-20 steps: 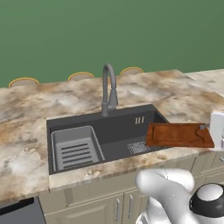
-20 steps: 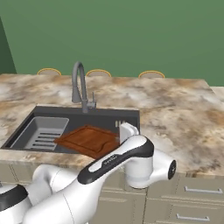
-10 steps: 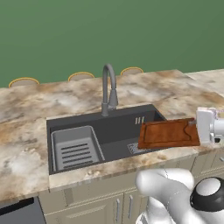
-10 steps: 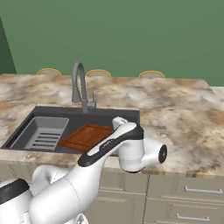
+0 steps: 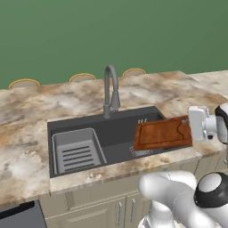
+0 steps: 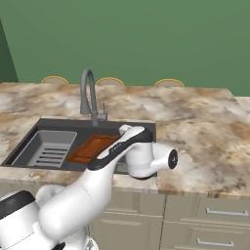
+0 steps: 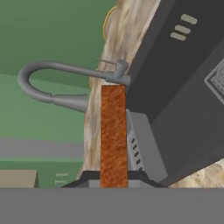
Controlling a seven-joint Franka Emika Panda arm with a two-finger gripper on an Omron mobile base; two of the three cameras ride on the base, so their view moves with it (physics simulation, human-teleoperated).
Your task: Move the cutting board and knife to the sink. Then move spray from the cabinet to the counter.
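Note:
The reddish-brown cutting board (image 5: 162, 132) hangs over the right part of the dark grey sink (image 5: 89, 123), slightly tilted. My gripper (image 5: 190, 128) is shut on its right edge. In the hand view the cutting board (image 7: 113, 135) stands edge-on between the fingertips of my gripper (image 7: 113, 178), with the sink (image 7: 183, 87) beyond it. From the right base view, the cutting board (image 6: 95, 146) lies over the sink (image 6: 63, 128) just left of my arm. The marbled counter (image 5: 26, 129) surrounds the basin. The knife and spray are out of view.
A grey curved faucet (image 5: 111, 91) rises behind the sink. A grey slotted rack (image 5: 75, 150) fills the basin's left half. Three round stool tops (image 5: 82, 78) show past the counter's far edge. Beige drawer fronts (image 6: 215, 215) run below.
My gripper has carried the cutting board leftwards from the counter's right side to above the sink's right half.

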